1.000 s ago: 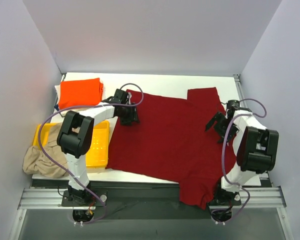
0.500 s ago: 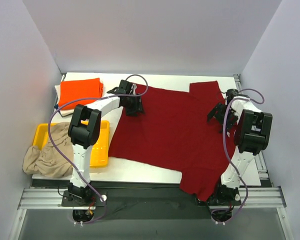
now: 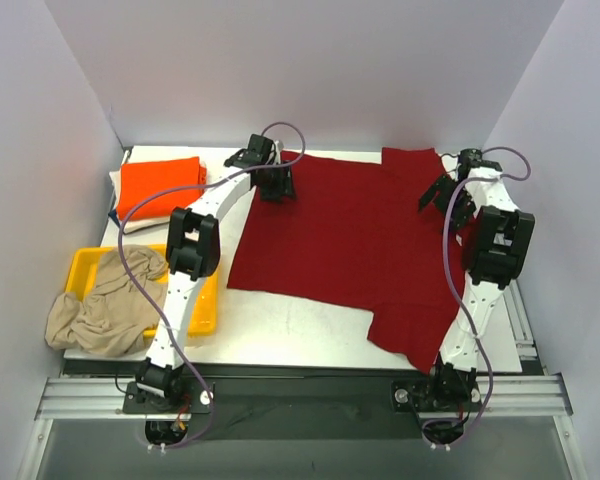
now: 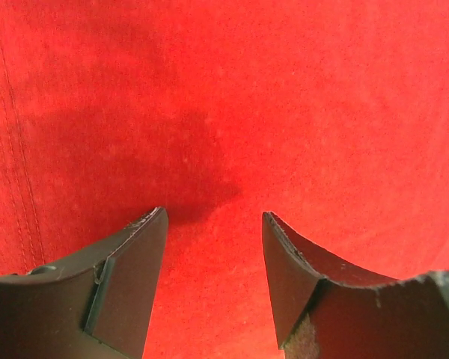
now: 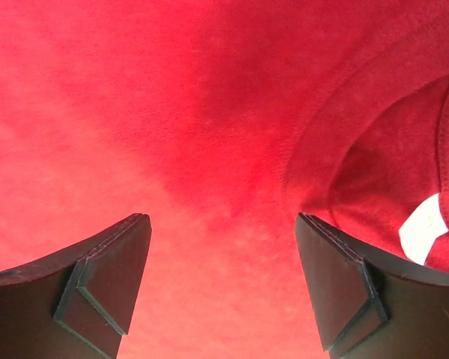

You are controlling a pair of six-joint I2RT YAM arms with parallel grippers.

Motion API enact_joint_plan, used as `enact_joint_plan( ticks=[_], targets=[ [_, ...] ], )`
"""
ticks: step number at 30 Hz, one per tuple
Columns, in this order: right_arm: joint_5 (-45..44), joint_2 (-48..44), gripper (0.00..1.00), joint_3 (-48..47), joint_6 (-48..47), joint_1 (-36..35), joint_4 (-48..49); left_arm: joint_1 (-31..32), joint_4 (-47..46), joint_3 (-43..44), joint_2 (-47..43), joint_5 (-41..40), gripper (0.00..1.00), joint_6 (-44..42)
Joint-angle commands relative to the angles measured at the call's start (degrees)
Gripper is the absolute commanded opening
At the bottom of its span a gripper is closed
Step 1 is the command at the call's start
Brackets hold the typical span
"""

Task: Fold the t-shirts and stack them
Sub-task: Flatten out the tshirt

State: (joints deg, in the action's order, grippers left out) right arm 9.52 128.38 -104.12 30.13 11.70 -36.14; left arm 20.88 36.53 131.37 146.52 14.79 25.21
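Dark red cloth t-shirt (image 3: 350,240) spread unfolded, frame centre; left gripper (image 3: 273,185) and right gripper (image 3: 445,195), jaws wide and empty, over its upper edge. 1 orange cloth t-shirt (image 3: 160,185) lies folded, upper left; red one's folding not begun.

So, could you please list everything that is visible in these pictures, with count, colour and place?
dark red t-shirt: one, dark red, spread flat across the middle of the table, near corner at the table's near edge
orange t-shirt: one, bright orange, folded, far left corner
white cloth: one edge showing, white, under the orange t-shirt
beige t-shirt: one, beige, crumpled, lying in the tray and over its left rim
yellow tray: one, yellow, near left of the table
table: one, white
left gripper: one, black, open, over the red t-shirt's far left part
right gripper: one, black, open, over its far right part
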Motion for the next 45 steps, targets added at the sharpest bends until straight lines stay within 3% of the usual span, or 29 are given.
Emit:
enact_joint_plan(
  ticks=[1,7,13,19,25,34,45],
  targets=[
    [4.18,-1.46,0.8,-4.25,-1.91,0.34,-4.38,-0.32,5.65,7.84,0.7,-0.11,0.64,-2.54],
    [6.39,-10.49,0.8,-3.65,-3.93,-0.63,-3.94,-0.14,1.27,0.83,-8.43,-0.99,0.64,-2.01],
    [7.44,-19.29,0.8,3.03,-4.55,-1.6,-3.59,0.82,-2.78,-16.13,-19.33,-1.78,0.64,-0.87],
    [7.97,-26.49,0.8,17.61,-4.64,-2.65,-2.1,1.26,-9.45,-35.19,-28.21,-1.87,0.64,3.52],
    [8.06,-33.18,0.8,35.19,-4.12,-3.0,2.12,1.18,-13.59,-44.61,-31.47,-0.55,0.64,6.07],
    [7.36,-34.43,0.8,45.93,-1.92,-3.18,6.52,-0.4,-12.71,-44.1,-26.99,0.15,0.64,8.1],
    [5.6,-23.88,0.79,39.27,0.63,-3.09,7.31,-2.51,-11.23,-35.76,-16.98,3.84,0.64,6.17]
  ],
)
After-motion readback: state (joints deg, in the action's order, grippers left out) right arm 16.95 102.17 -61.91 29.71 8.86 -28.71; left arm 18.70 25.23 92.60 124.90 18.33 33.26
